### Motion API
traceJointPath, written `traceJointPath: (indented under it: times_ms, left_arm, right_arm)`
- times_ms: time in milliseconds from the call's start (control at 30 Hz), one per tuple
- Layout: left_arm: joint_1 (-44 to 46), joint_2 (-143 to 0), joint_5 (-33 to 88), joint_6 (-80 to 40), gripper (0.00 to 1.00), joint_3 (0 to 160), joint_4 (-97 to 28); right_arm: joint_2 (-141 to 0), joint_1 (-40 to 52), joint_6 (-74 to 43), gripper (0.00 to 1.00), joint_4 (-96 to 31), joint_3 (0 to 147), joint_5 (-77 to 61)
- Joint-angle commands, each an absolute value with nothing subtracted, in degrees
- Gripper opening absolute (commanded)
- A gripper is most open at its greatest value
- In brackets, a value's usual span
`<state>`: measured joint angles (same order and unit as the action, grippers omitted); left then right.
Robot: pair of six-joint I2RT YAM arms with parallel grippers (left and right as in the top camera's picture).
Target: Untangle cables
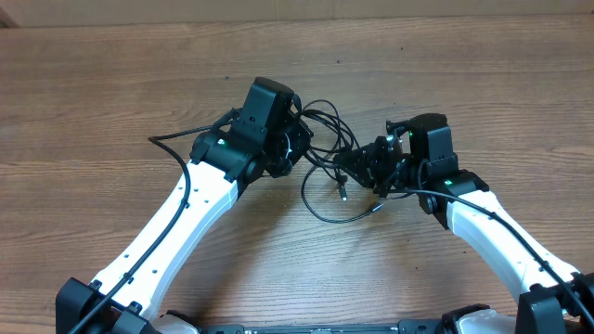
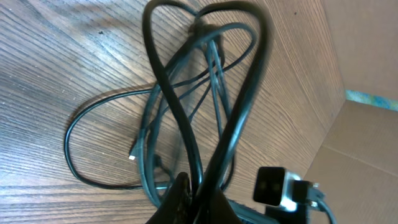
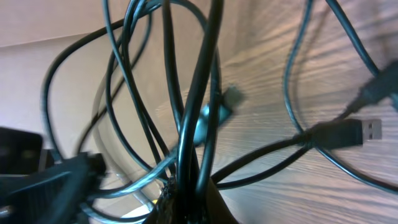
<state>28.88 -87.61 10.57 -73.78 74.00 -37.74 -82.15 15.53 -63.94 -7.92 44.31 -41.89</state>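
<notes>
The cables (image 1: 327,148) sit in a loose knot near the middle of the worktop (image 1: 111,74), caught between the two arms. Seen from overhead, the left fingers (image 1: 299,144) are at the knot's 9 o'clock edge and the right fingers (image 1: 360,167) at its 3 o'clock edge, so the bunch runs roughly along the 9-to-3 line. Both arms are about equally close to it.

Both pairs of fingers are pressed together on cord. In the left wrist view, several strands rise out of the left fingers (image 2: 186,202) toward 12 o'clock and fan into crossing loops. In the right wrist view, a thick sheaf of strands comes straight up out of the right fingers (image 3: 186,199).

A slack loop (image 1: 332,211) droops from the knot toward 6 o'clock and lies flat on the wood. A small plug (image 1: 343,193) rests inside it. The right wrist view shows a flat silver-tipped plug (image 3: 364,130) lying free at 3 o'clock, apart from the gripped sheaf.

With each arm holding an opposite end, the next move likely turns on that 9-to-3 axis: drawing the fingers apart along it would tighten the crossings in the middle. The loose loop at 6 o'clock looks like some of the slack available to feed through. Which strand each arm holds cannot be told.
</notes>
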Motion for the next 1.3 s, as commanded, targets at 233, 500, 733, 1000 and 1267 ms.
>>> traceJointPath:
  times_ms: [233,500,733,1000,1267]
  left_arm:
    - [27.99,-86.48,11.66,-75.46,0.04,75.22,-37.54]
    - [25.12,-86.15,15.27,-75.31,0.04,75.22,-37.5]
    - [19.73,-80.99,16.95,-71.42,0.04,75.24,-37.52]
    - [13.3,-71.61,16.99,-65.73,0.04,75.24,-37.5]
    - [9.67,-62.74,15.79,-61.21,0.04,75.24,-37.45]
  right_arm:
    - [-82.43,15.79,-55.72,0.04,-16.6,45.06,-34.68]
    - [-82.43,15.79,-52.16,0.04,-22.81,45.06,-27.81]
    - [-82.43,15.68,-51.94,0.04,-26.48,45.06,-22.98]
    - [-82.43,15.68,-52.01,0.04,-26.26,45.06,-21.58]
    - [-82.43,15.68,-51.99,0.25,-25.82,45.08,-20.34]
